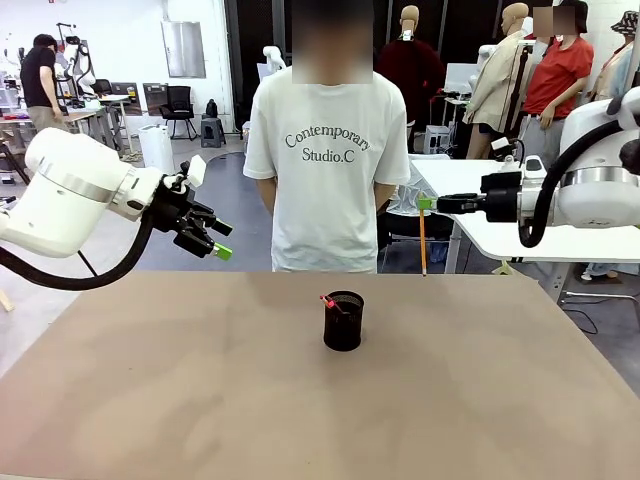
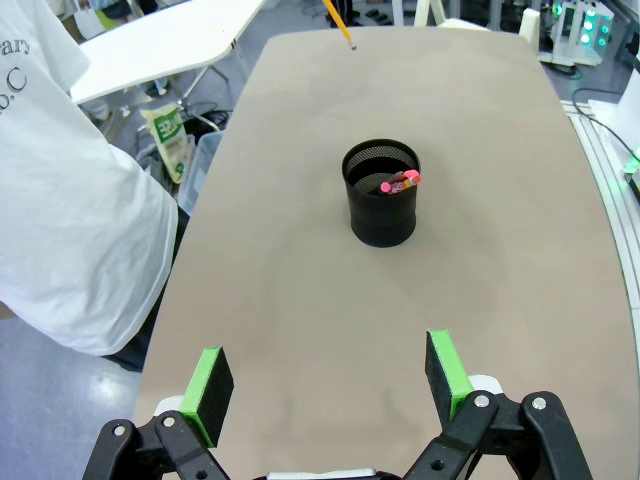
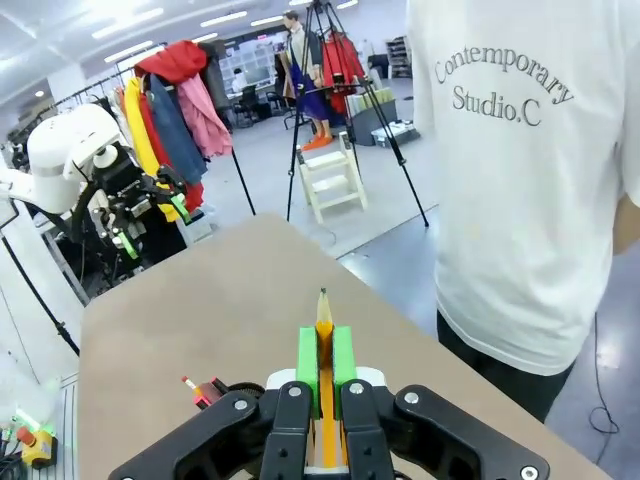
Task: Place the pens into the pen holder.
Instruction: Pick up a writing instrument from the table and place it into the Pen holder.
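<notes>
Hanging upright from the right tool [image 1: 426, 204], pinched between its pads, the orange pencil [image 1: 423, 245] sits at two o'clock from the holder [image 1: 343, 321] on the worktop [image 1: 200, 400]; left tool [image 1: 216, 240] spread, idle.

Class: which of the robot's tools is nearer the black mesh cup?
Right, narrowly. The right tool hangs above and right of the cup, gripping a pencil; the left tool hovers farther left, open.

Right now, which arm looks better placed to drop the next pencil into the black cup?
The right. Its pincer is shut on the orange-yellow pencil, hanging point-up above the far table edge. The left pincer is open and holds nothing. The right arm need only carry the pencil over the pen holder.
</notes>
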Robot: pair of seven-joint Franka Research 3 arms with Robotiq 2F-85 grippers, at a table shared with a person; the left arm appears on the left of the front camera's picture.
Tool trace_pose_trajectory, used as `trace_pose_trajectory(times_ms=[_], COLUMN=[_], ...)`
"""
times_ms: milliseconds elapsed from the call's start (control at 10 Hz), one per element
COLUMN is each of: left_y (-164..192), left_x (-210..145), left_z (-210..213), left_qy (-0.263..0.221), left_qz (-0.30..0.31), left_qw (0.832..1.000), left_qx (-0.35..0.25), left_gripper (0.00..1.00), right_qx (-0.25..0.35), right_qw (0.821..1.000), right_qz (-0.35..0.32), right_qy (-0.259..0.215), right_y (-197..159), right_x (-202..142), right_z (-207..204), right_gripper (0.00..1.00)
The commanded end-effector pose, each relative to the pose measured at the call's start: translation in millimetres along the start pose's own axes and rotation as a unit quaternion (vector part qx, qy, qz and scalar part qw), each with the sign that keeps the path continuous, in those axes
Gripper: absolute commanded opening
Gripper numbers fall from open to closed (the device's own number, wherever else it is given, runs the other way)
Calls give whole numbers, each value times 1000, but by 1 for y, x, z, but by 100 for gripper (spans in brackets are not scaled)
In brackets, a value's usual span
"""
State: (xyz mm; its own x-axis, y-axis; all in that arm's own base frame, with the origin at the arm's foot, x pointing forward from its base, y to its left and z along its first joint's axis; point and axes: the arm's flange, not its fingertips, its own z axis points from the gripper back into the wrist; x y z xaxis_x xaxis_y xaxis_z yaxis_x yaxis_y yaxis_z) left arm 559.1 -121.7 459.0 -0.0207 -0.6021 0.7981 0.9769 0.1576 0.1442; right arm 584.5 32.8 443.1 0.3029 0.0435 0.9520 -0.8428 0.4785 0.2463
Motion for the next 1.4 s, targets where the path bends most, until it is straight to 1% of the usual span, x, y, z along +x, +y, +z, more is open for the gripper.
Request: trace_pose_trajectory(times_ms=[0, 200, 300, 400, 500, 800, 1000, 1300], left_y=[0, 0, 0, 0, 0, 0, 0, 0], left_x=[0, 0, 0, 0, 0, 0, 0, 0], left_z=[1, 1, 1, 1, 1, 1, 1, 1], left_qy=[2, 2, 2, 2, 2, 2, 2, 2], left_qz=[0, 0, 0, 0, 0, 0, 0, 0], left_qw=[1000, 1000, 1000, 1000, 1000, 1000, 1000, 1000], left_qx=[0, 0, 0, 0, 0, 0, 0, 0], left_gripper=[100, 100, 100, 100, 100, 100, 100, 100], right_qx=[-17, -5, 32, 45, 81, 109, 115, 140], right_qw=[1000, 1000, 998, 996, 991, 982, 979, 977], right_qz=[3, 1, 39, 54, 71, 110, 111, 97], right_qy=[5, 3, -31, -60, -75, -106, -129, -126], right_y=[-2, 0, 4, 9, 18, 40, 54, 60], right_x=[6, 0, 0, 3, 5, 1, -15, -32], right_z=[-8, -2, -12, -19, -29, -58, -80, -99], right_gripper=[0, 0, 0, 0, 0, 0, 0, 0])
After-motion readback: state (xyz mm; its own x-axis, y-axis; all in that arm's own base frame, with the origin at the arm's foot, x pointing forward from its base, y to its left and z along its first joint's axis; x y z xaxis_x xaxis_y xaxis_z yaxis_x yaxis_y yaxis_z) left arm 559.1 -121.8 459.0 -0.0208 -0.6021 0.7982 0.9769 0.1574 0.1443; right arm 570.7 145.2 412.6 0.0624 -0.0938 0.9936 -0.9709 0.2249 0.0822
